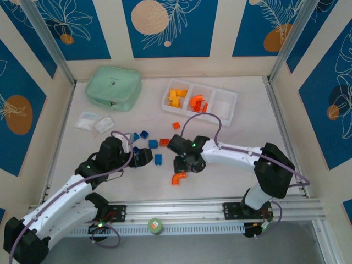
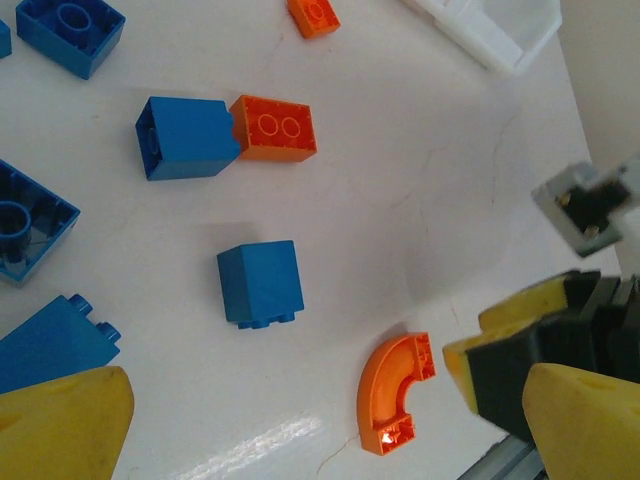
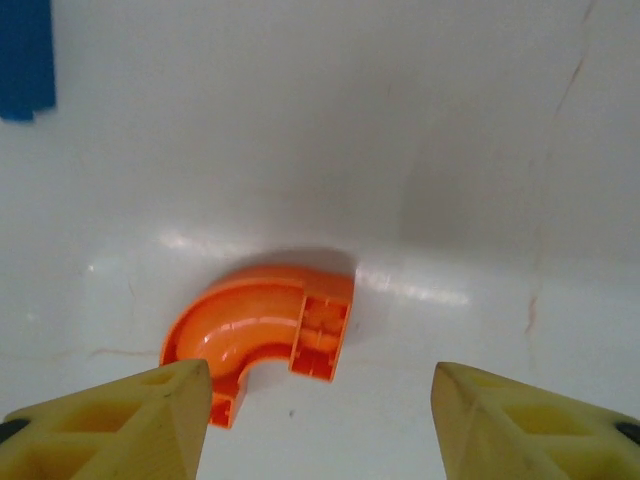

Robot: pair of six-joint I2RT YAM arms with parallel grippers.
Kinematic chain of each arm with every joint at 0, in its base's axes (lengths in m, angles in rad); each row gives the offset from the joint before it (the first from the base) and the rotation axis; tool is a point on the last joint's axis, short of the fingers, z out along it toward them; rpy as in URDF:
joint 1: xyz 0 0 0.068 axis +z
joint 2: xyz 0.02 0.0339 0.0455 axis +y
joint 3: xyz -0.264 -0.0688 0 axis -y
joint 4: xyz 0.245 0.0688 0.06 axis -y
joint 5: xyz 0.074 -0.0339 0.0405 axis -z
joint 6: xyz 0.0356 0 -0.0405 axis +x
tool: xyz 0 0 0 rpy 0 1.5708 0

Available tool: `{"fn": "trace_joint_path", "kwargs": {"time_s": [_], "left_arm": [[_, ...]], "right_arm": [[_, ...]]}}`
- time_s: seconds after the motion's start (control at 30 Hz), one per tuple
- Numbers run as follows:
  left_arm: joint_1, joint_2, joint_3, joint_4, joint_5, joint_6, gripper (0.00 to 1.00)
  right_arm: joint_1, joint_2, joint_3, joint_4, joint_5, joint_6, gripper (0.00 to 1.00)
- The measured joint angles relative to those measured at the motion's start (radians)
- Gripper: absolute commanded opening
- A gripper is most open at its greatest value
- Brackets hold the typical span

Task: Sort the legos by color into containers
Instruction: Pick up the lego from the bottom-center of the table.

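Sorting is partway: the tray (image 1: 225, 105) holds yellow-orange bricks (image 1: 176, 98) in its left compartment and red-orange arches (image 1: 197, 102) in the middle, while the right one is bare. Blue bricks (image 1: 144, 135), a few red-orange bricks (image 1: 164, 142) and an orange arch (image 3: 262, 330) lie loose on the tabletop. The right pincer (image 3: 320, 400) hovers released astride that arch, and the left pincer (image 1: 146, 157) is released and empty beside the blues. The mint box (image 1: 113, 87) and clear bags (image 1: 94, 122) sit well aside, so nothing looks to obstruct.

The left arm (image 1: 66, 192) and right arm (image 1: 236, 153) share one build: smooth white link shells between bulky black joint housings, each trailed by a looping grey-lilac cable (image 1: 203, 114). A small green light (image 1: 88, 165) glows on a black joint of each. The left end effector (image 2: 320, 430) and right end effector (image 3: 320, 420) carry yellow fingers (image 3: 130, 420), the right ones with recessed pockets, backed by black blocks.
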Motion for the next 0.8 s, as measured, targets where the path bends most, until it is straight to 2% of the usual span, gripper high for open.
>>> {"fn": "trace_joint_path", "kwargs": {"time_s": [0.17,0.3,0.53,0.8], "left_arm": [[0.000,-0.023,-0.022,0.000,-0.006,-0.007,0.99],[0.000,-0.023,-0.030,0.000,-0.006,-0.007,0.99],[0.000,-0.022,-0.030,0.000,-0.006,-0.006,0.99],[0.001,-0.009,-0.030,0.005,-0.009,-0.007,0.99]], "right_arm": [[0.056,-0.002,-0.048,0.021,-0.015,0.098,0.58],[0.056,-0.002,-0.064,0.062,-0.015,0.134,0.52],[0.041,0.019,-0.074,0.086,-0.002,0.132,0.41],[0.032,0.060,-0.079,0.129,-0.003,0.106,0.35]]}}
